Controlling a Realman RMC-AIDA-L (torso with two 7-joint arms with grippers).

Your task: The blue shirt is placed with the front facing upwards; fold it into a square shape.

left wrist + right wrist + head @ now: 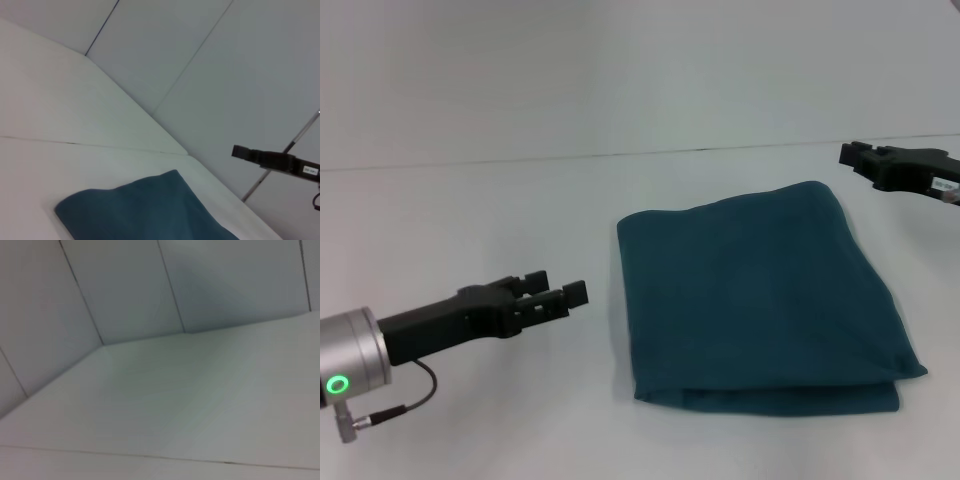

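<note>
Blue shirt (760, 300) lying folded to rough square mid-table, both arms clear: left gripper (570, 296) at 9 o'clock, right gripper (855, 157) at 2 (finger state: left open, right cannot tell); folding apparently complete, next prob. retract only.

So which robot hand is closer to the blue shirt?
Left, by a little. The left end effector sits just off the blue shirt's left edge, apart from it. The right end effector is beyond the shirt's far right corner, also not touching.
</note>
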